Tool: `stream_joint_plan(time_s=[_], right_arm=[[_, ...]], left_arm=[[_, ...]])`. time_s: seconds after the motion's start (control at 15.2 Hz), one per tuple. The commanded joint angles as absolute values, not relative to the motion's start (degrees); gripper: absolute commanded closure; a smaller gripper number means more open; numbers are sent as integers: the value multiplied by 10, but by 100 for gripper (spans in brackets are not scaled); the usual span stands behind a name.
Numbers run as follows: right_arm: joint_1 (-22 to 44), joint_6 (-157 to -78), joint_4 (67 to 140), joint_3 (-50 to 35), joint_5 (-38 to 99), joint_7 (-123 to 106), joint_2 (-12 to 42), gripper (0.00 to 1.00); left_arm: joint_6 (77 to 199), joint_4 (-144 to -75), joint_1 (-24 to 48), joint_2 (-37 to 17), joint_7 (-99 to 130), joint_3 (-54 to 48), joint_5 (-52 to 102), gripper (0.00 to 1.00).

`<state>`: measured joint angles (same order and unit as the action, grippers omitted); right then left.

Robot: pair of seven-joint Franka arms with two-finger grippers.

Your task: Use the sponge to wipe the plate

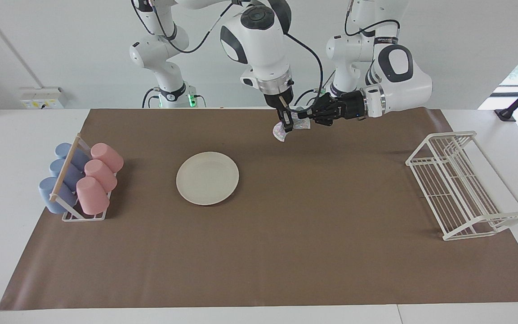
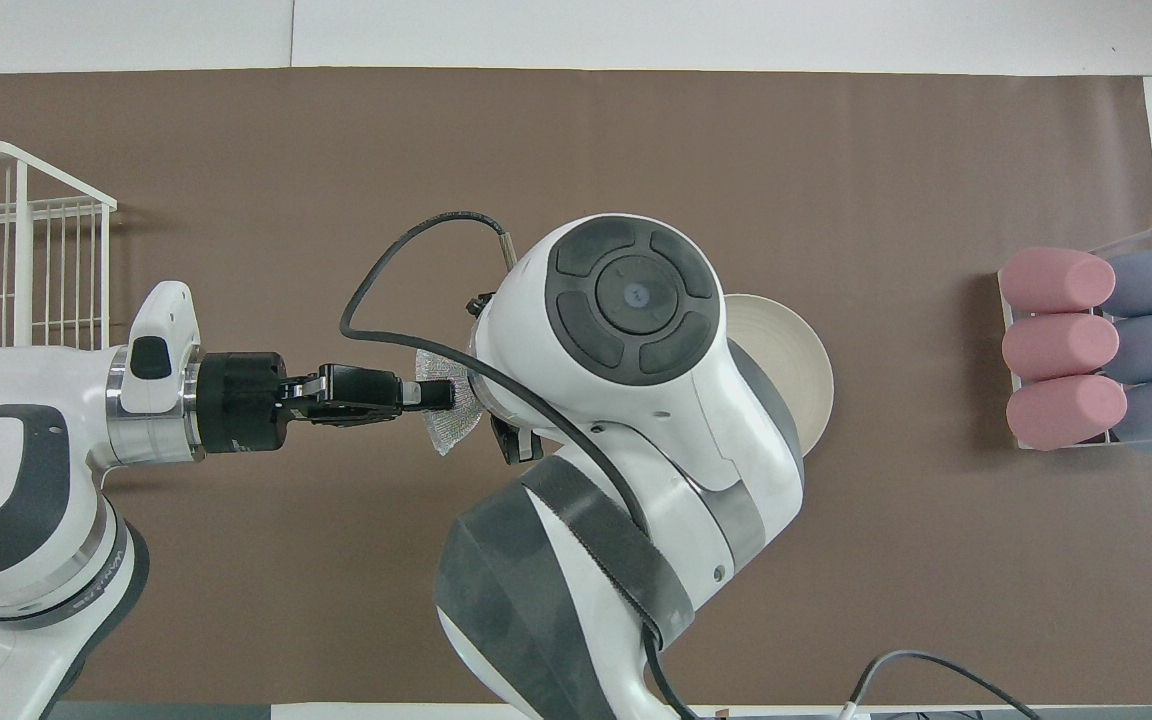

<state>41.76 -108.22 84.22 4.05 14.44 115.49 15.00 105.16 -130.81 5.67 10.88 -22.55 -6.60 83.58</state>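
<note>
The silvery, wrinkly sponge point(image 1: 280, 132) hangs in the air over the brown mat, toward the robots' edge. My left gripper point(image 1: 305, 119) reaches in sideways and is shut on one end of it. My right gripper point(image 1: 287, 122) points straight down and is shut on the other end. In the overhead view the sponge point(image 2: 446, 430) peeks out between the left gripper point(image 2: 436, 395) and the right arm's wrist, which hides the right fingers. The cream-white plate point(image 1: 207, 177) lies flat on the mat, toward the right arm's end, apart from both grippers. The right arm covers part of the plate point(image 2: 791, 370) from above.
A rack of pink and blue cups point(image 1: 81, 180) lying on their sides stands at the right arm's end. A white wire rack point(image 1: 461, 184) stands at the left arm's end. The brown mat point(image 1: 286, 247) covers most of the table.
</note>
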Motion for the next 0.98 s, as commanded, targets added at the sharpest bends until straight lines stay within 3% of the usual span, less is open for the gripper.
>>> stream_joint_plan(time_s=[0.0,0.07,0.39,0.59,0.92], right_arm=[[413,-1099,864,40,145,1147,136,100],[412,-1100,862,40,149,1142,136,100],[403,-1100,892,47,142,1089,123,100],[370,-1112,967,47,117,971,95,100],[315,-1254,1154,46,106,845,41,100]], left_arm=[[1049,-1324,62,125,-228,-63,846,45],[1049,-1324,62,127,-218,-63,846,0],[1049,-1321,61,136,-184,-62,830,0],[1050,-1299,54,140,-119,-62,744,0],[1042,-1248,36,139,-39,-61,557,0]])
